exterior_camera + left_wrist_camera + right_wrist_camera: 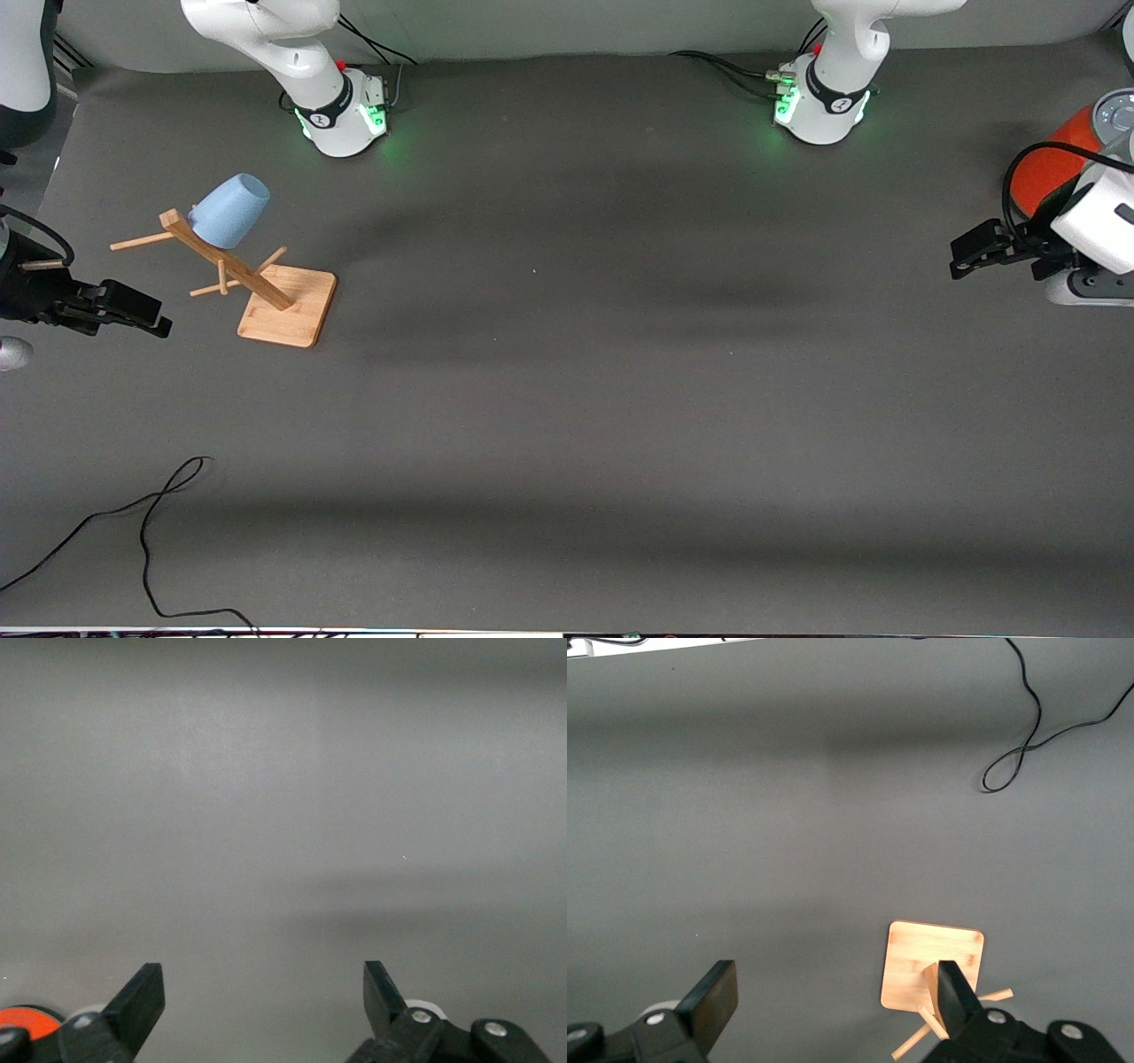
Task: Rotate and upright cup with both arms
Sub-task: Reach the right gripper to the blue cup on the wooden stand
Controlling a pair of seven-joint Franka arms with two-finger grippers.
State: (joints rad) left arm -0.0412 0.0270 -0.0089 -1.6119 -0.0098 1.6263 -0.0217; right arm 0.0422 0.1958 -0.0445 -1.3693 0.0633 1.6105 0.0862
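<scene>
With the small light-blue plastic cup (229,210) hung mouth-down on a peg of the wooden rack (285,306), near the released right pincer (133,312) and well apart from the released left pincer (974,251), the task looks unstarted, so the right pincer should reach for the cup.

Front camera sits high, facing both bases across the grey surface (567,399). The 2 wrist cameras look down past their own claws from well above. Right wrist and front views share the wooden rack (283,306) (932,966) and black cable (151,532) (1036,735).
</scene>
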